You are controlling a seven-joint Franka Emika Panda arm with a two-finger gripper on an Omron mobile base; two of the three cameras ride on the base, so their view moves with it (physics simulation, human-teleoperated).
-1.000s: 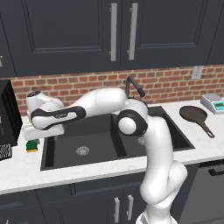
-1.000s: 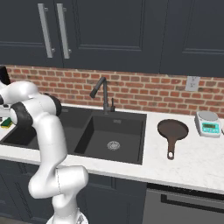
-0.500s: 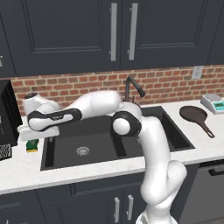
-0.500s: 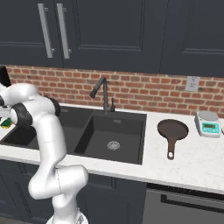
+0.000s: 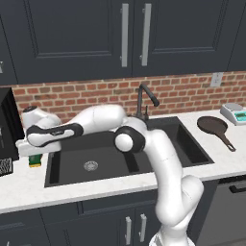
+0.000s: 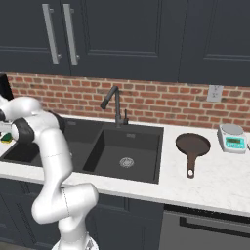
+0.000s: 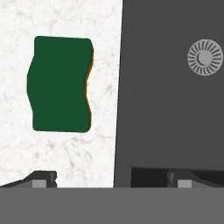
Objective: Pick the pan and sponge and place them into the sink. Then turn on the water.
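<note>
The green-topped sponge [image 7: 59, 84] with a yellow layer lies on the white counter just left of the sink [image 5: 67, 175]. It also shows as a small block [image 5: 34, 162] under my hand and at the left edge [image 6: 6, 138]. My gripper [image 7: 111, 179] hangs open just above it and grips nothing. One fingertip [image 7: 41, 178] is over the counter, the other over the basin. The sponge sits off to the counter side of the gap. The dark brown pan [image 5: 214, 126] rests on the counter right of the sink, handle toward the front [image 6: 192, 146].
The dark gooseneck faucet [image 5: 144, 98] stands behind the sink's middle, with no stream falling from it. A round silver drain [image 7: 205, 57] marks the left basin floor. A small scale [image 6: 230, 137] sits right of the pan. A black appliance [image 5: 7, 125] stands at the far left.
The hand has come down and slightly left toward the sponge, staying open. Sponge and pan have not moved.
</note>
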